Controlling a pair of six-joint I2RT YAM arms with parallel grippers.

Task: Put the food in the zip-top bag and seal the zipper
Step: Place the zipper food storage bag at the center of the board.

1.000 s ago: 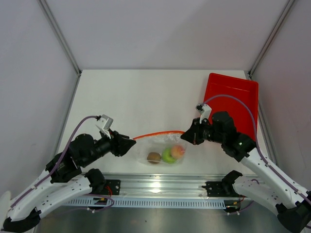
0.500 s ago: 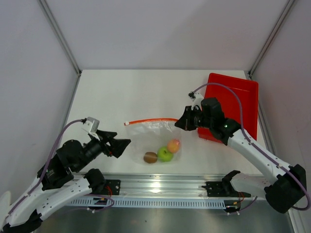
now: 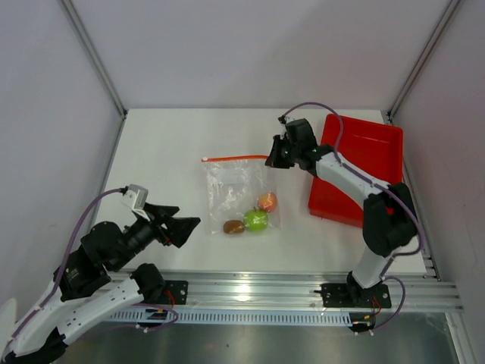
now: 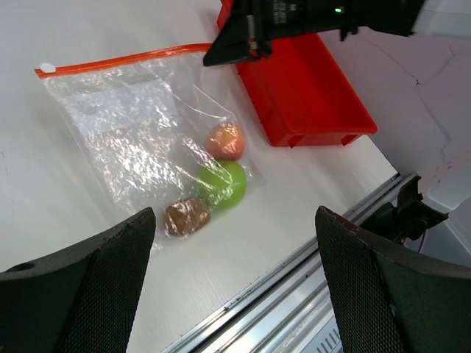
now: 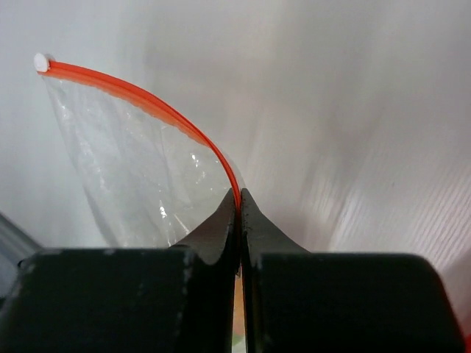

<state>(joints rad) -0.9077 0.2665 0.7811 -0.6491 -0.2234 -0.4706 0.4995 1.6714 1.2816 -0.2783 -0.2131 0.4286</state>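
Observation:
The clear zip-top bag (image 3: 235, 189) is mid-table with its orange-red zipper (image 3: 235, 158) held up along the far edge. Inside, at the near end, sit the green apple (image 3: 256, 220), the orange-pink peach (image 3: 267, 202) and the brown lump (image 3: 234, 227). My right gripper (image 3: 270, 161) is shut on the zipper's right end; the right wrist view shows the strip (image 5: 147, 99) pinched between the fingertips (image 5: 227, 209). My left gripper (image 3: 189, 225) is open and empty, to the left of the bag. The left wrist view shows the bag (image 4: 132, 132), apple (image 4: 222, 184), peach (image 4: 225, 140) and lump (image 4: 186, 216).
A red tray (image 3: 367, 163) stands at the right, close behind my right arm; it also shows in the left wrist view (image 4: 309, 95). The metal rail (image 3: 250, 292) runs along the table's near edge.
My right gripper has pulled the bag's zipper end away from me and to the left, dragging the bag with the food up the table. My left gripper has let go and drawn back leftward.

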